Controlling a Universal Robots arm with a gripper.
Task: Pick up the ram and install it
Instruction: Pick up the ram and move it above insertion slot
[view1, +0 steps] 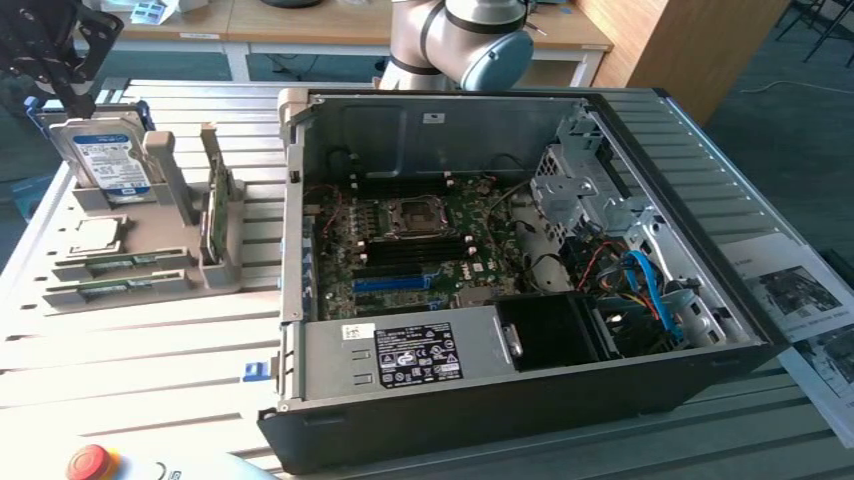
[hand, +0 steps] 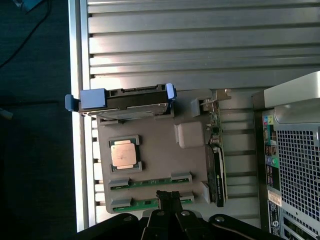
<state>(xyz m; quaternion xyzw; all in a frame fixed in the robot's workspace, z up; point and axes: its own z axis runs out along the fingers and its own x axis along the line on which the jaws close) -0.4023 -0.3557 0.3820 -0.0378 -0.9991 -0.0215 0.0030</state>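
Above slatted table (hand: 200, 30), closed empty tool (hand: 168, 196) over ram (hand: 145, 203)

Table (view1: 134, 350): silver-grey, ribbed in parallel slats; holder (view1: 174, 235): plain grey, carrying two green ram sticks (view1: 118, 262) and a silver hard drive (view1: 110, 160) with a blue-and-white label. Computer case (view1: 534, 400): black outside, bare silver metal inside, with a green motherboard (view1: 441, 240), a blue cable (view1: 654, 290) and a black-and-white sticker (view1: 418, 355). Button (view1: 90, 462): red; gripper (hand: 168, 197): black.

Slatted metal table (view1: 134, 350) with grey parts rack (view1: 214, 272), open computer case (view1: 534, 410), printed sheets (view1: 801, 295)
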